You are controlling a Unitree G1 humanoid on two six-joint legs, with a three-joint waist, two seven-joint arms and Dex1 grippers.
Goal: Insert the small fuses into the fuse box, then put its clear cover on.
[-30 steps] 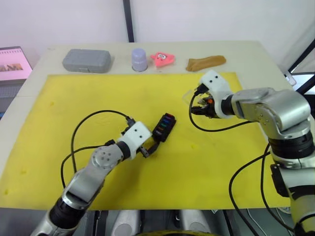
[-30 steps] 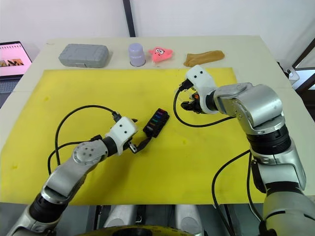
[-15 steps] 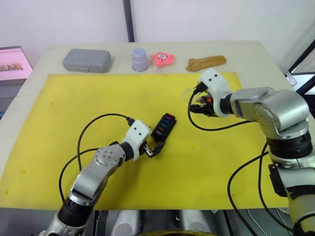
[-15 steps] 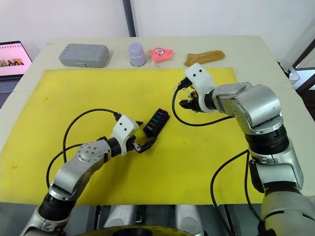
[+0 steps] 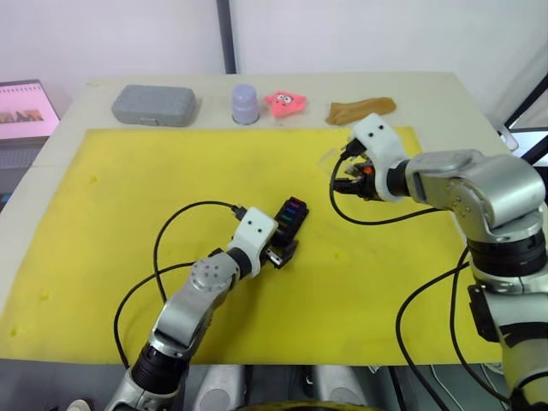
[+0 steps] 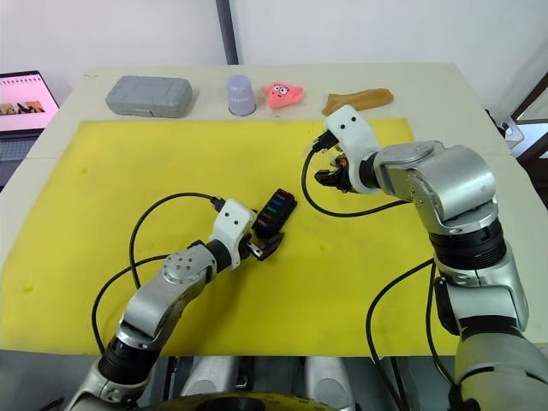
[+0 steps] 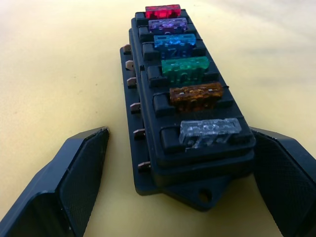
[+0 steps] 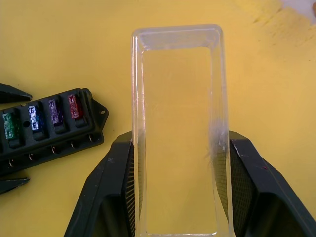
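Note:
The black fuse box [image 7: 187, 103] lies on the yellow mat [image 5: 128, 188] near its middle. Several small fuses sit in one row of its slots: red [image 7: 163, 11], purple, blue, green, amber and clear [image 7: 210, 132]. My left gripper [image 7: 178, 136] is open, with one finger on each side of the box's near end [image 5: 288, 218]. My right gripper [image 8: 180, 143] is shut on the clear cover [image 8: 180, 123], holding it above the mat to the right of and beyond the box. In the left eye view that gripper [image 5: 349, 181] hovers at the mat's far right part.
Along the table's far edge stand a grey rounded case [image 5: 154, 104], a lavender cup [image 5: 245, 103], a pink toy [image 5: 284, 103] and a brown object [image 5: 360, 108]. A laptop [image 5: 26, 107] sits off the table's left. Black cables loop over the mat beside each arm.
My left gripper has moved forward and right to the fuse box and now straddles its near end. The right gripper has stayed almost still with the cover.

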